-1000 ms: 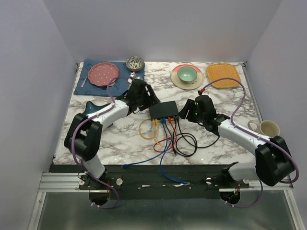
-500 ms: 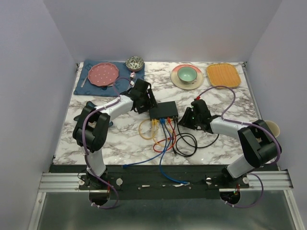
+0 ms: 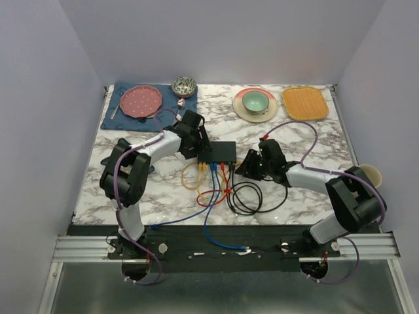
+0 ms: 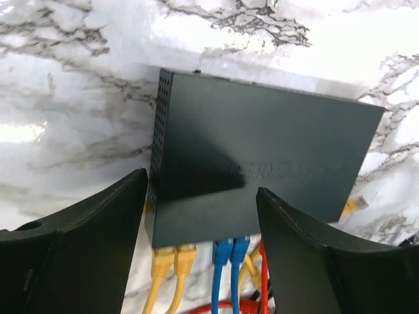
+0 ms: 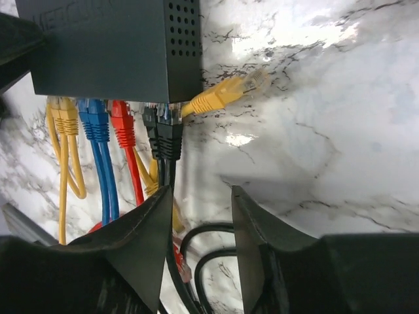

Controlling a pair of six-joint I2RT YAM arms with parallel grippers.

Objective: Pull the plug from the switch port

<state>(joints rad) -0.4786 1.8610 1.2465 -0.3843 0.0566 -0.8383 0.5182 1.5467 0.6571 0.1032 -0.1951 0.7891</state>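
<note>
The switch point(image 3: 220, 152) is a flat black box mid-table, with its sockets on the near edge. In the right wrist view the switch point(image 5: 111, 46) holds two yellow plugs point(image 5: 62, 114), two blue plugs point(image 5: 95, 121), one red plug point(image 5: 122, 124) and two black plugs point(image 5: 163, 134). A loose yellow plug point(image 5: 226, 91) lies by its corner. My left gripper point(image 4: 201, 186) is open over the switch's point(image 4: 262, 157) left end, one finger point(image 4: 85, 242) beside that end. My right gripper point(image 5: 201, 193) is open and empty, just short of the black plugs, with the black cables beside its left finger point(image 5: 141, 242).
Coloured cables point(image 3: 226, 193) coil and trail from the switch to the table's near edge. At the back stand a pink plate point(image 3: 143, 100) on a blue mat, a patterned bowl point(image 3: 184, 86), a green bowl point(image 3: 256, 101) on a plate and an orange mat point(image 3: 304, 103). A mug point(image 3: 368, 173) sits at the right edge.
My left gripper has come onto the switch's left end. My right gripper has dropped and moved left toward the plug side. The switch and cables have shifted slightly left.
</note>
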